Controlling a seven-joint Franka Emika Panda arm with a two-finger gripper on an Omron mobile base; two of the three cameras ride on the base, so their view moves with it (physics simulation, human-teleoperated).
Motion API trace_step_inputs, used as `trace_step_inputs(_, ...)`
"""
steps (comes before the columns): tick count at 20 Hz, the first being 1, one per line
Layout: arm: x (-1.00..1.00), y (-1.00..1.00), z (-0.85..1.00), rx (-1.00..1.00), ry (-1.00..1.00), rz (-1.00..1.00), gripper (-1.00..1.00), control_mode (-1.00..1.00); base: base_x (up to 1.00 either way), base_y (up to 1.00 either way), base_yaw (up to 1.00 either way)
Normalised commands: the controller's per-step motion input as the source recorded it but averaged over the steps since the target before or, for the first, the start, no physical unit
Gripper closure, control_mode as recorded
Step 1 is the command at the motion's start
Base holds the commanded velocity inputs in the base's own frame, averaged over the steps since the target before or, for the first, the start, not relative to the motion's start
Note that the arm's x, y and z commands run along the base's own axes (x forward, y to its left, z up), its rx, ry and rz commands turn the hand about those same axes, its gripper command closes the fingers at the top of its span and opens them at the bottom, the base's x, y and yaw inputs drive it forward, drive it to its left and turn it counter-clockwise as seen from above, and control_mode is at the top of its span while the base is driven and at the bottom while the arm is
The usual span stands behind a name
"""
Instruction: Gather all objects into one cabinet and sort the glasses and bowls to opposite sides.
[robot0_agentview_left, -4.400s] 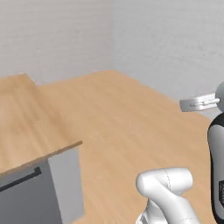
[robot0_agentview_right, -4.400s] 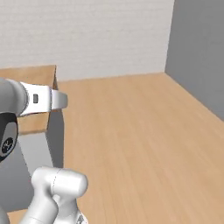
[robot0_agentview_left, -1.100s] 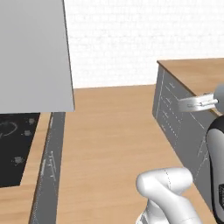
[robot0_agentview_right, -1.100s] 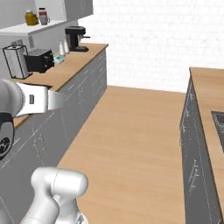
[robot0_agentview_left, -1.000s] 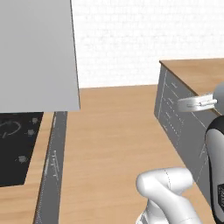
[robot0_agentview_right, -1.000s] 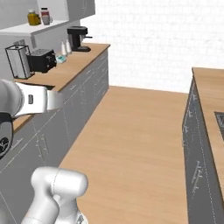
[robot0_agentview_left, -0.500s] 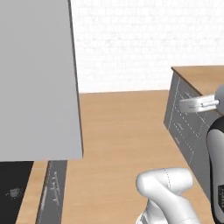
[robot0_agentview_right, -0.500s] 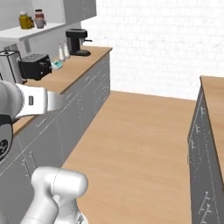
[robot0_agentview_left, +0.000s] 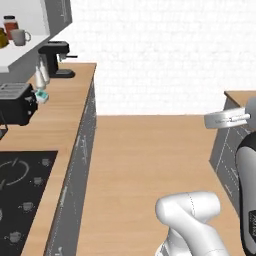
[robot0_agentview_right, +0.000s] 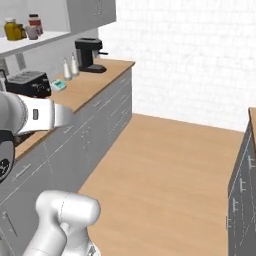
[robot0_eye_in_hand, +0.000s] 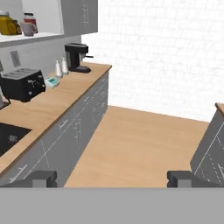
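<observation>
My gripper (robot0_eye_in_hand: 113, 179) is open, its two dark fingertips (robot0_eye_in_hand: 41, 178) wide apart with nothing between them, and it points at the floor between two counters. A small grey cup with a handle (robot0_eye_in_hand: 28, 28) stands on the open white shelf beside the jars, far off to the upper left; it also shows in the left base view (robot0_agentview_left: 20, 36) and the right base view (robot0_agentview_right: 32, 32). Right of that shelf hangs the wall cabinet with flat grey doors (robot0_eye_in_hand: 81, 15), its doors shut (robot0_agentview_right: 92, 12). The bowls are out of view.
The wooden counter (robot0_agentview_right: 85, 85) on the left carries a black coffee machine (robot0_eye_in_hand: 77, 57), a black toaster (robot0_eye_in_hand: 22, 84), two small bottles (robot0_eye_in_hand: 61, 67) and a cooktop (robot0_agentview_left: 20, 190). Yellow and red jars (robot0_agentview_right: 12, 30) share the shelf. A second grey unit (robot0_agentview_right: 242, 185) stands at the right.
The whole picture has swung: the base has turned. The big grey panel has left the left base view, and the counter with coffee machine and toaster has come closer. The gripper stays open.
</observation>
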Motion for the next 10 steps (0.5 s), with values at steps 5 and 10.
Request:
trace_step_inputs(5,0.0,0.0,0.0,0.0,0.0,0.0,-1.0,1.0,1.0,-0.1,0.25)
trace_step_inputs(10,0.0,0.0,0.0,0.0,0.0,0.0,-1.0,1.0,1.0,-0.22,0.29)
